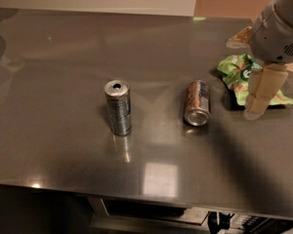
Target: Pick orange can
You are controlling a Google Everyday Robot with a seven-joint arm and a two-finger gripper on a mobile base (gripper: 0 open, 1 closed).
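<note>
The orange can point(197, 103) lies on its side near the middle of the grey table point(58, 57), its shiny silver end facing the front edge. Its sides are orange-brown and silvery. My gripper point(260, 97) hangs at the right, over the green bag, about a can's length to the right of the orange can and above the table. Two beige fingers show, one pointing down and one pointing left.
A silver-blue can point(118, 107) stands upright left of the orange can. A crumpled green snack bag point(239, 74) lies at the right, partly behind my gripper. A beige finger of my gripper shows behind it. The table's front edge runs along the bottom.
</note>
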